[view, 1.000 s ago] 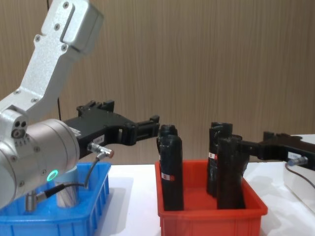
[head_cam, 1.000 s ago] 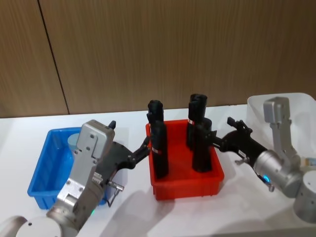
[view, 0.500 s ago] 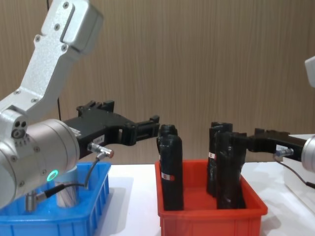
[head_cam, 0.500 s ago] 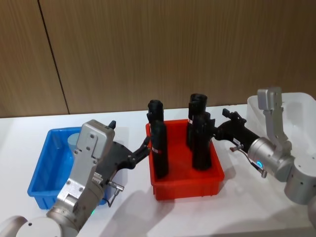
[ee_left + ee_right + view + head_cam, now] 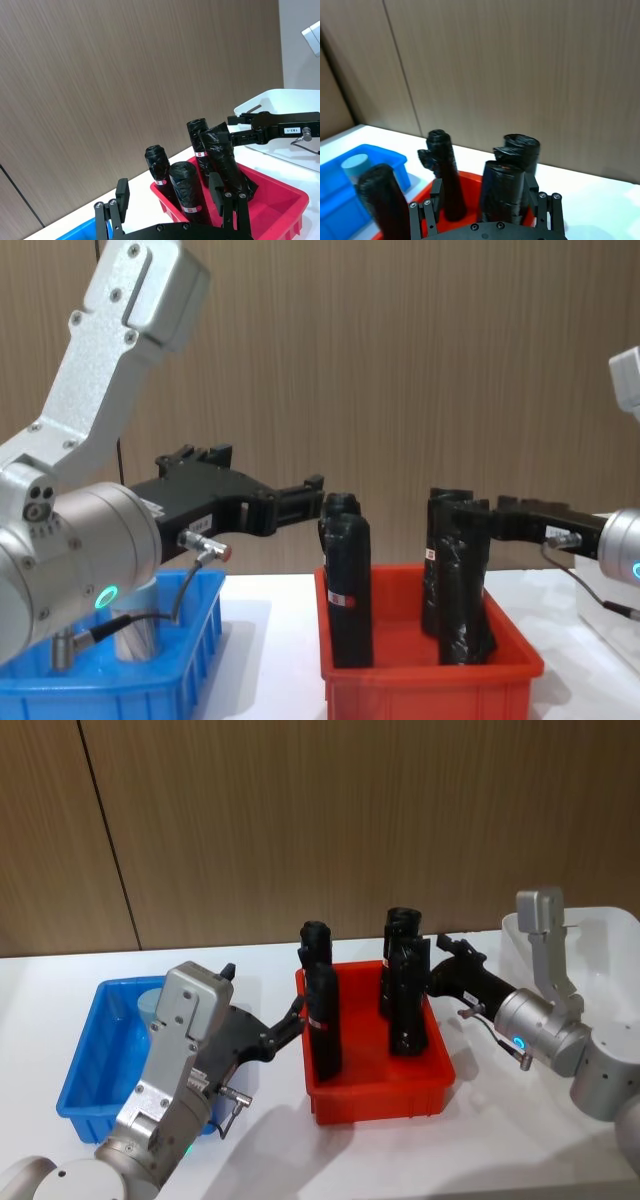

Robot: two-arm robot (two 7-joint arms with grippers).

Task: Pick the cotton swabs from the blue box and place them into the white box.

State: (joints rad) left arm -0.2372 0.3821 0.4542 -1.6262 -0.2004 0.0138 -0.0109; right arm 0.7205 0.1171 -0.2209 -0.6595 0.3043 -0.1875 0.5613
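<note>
The right gripper (image 5: 485, 200) reaches in from the white box's side over the red bin (image 5: 375, 1092), its fingers (image 5: 434, 192) spread wide to either side of a black cylinder (image 5: 408, 1000) standing there; whether they touch it I cannot tell. The left gripper (image 5: 172, 192) hangs in the air between the blue box (image 5: 92, 1055) and the red bin, fingers well apart and holding nothing, its tips near another cylinder (image 5: 322, 1020).

The cylinders look wrapped in crinkled black film with small red labels. The red bin is smooth glossy plastic. The blue box is shallow with ribbed sides; a swab jar (image 5: 152, 1006) with a round grey-blue lid stands in its far corner. The white box (image 5: 610, 935) sits at the far right, smooth-walled with a rounded rim.
</note>
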